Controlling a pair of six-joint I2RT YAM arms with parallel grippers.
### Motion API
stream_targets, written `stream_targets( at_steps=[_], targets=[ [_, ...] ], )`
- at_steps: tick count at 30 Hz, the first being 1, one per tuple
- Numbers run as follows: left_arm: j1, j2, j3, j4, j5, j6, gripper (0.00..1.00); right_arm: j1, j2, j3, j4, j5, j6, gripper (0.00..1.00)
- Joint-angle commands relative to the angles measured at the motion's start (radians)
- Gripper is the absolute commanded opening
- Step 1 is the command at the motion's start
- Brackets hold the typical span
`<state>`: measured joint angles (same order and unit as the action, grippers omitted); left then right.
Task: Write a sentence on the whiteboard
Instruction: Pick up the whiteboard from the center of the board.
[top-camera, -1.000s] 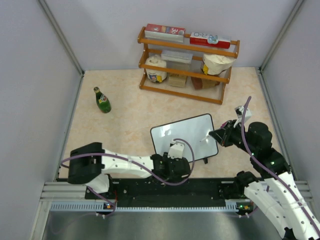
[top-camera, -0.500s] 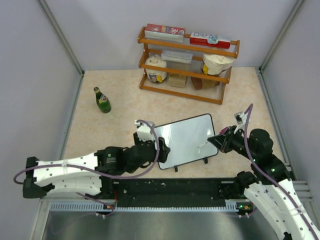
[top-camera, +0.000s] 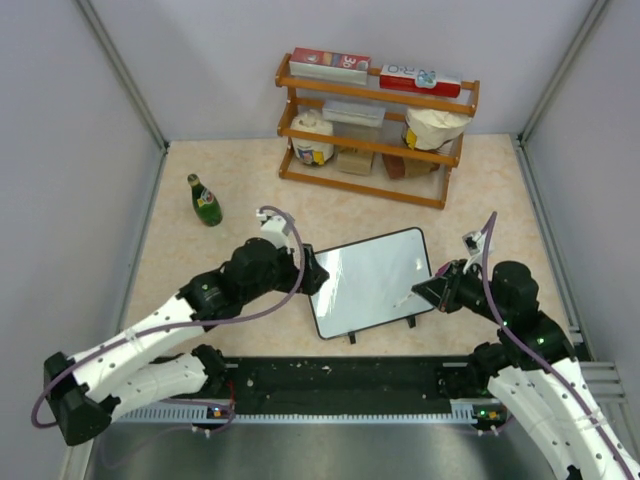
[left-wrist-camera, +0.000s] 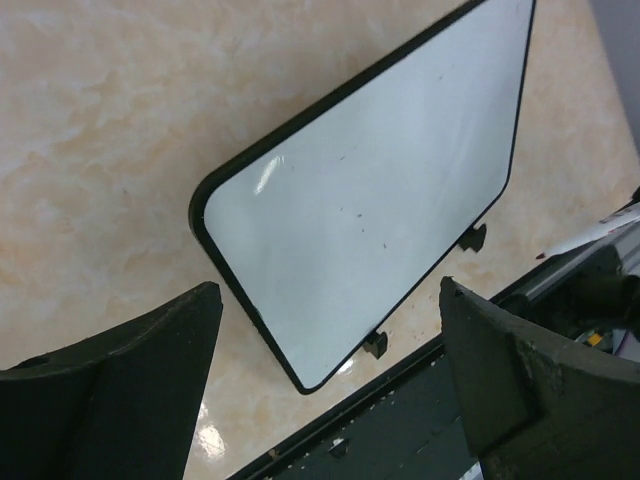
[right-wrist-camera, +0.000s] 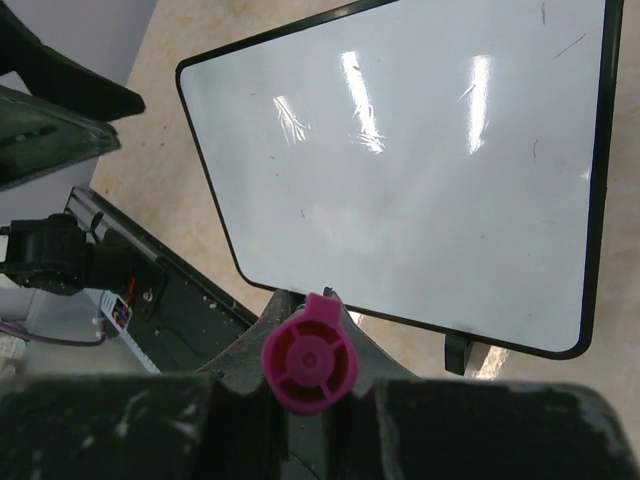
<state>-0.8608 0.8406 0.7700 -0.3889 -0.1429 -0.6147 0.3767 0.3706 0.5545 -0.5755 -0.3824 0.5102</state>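
The whiteboard (top-camera: 368, 283) lies tilted on the beige table, with a white face, a thin black frame and little black feet. Its face (right-wrist-camera: 400, 170) carries only glare and faint specks; the sentence is not in view. My left gripper (top-camera: 312, 272) hovers at the board's left edge, open, with nothing between its fingers (left-wrist-camera: 150, 380); below it lies the board's near corner (left-wrist-camera: 300, 375). My right gripper (top-camera: 437, 290) is at the board's right edge, shut on a marker (right-wrist-camera: 310, 358) with a pink end, which points toward the board.
A wooden rack (top-camera: 375, 125) with boxes, bags and a tub stands at the back. A green bottle (top-camera: 205, 200) is upright at the left. A black rail (top-camera: 340, 378) runs along the near edge. Grey walls close in the left and right sides.
My left arm has swung from the near edge below the board up to its left side, and its jaws have opened wide. The right gripper with the marker has shifted slightly nearer.
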Motion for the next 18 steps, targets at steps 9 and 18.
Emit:
stream_targets(
  at_steps=[9, 18],
  targets=[
    [0.323, 0.051, -0.009, 0.14, 0.529, 0.04, 0.95, -0.007, 0.037, 0.022, 0.014, -0.02, -0.016, 0.0],
    [0.595, 0.077, -0.051, 0.168, 0.811, 0.061, 0.95, -0.007, 0.082, 0.028, 0.084, -0.027, -0.033, 0.0]
  ],
)
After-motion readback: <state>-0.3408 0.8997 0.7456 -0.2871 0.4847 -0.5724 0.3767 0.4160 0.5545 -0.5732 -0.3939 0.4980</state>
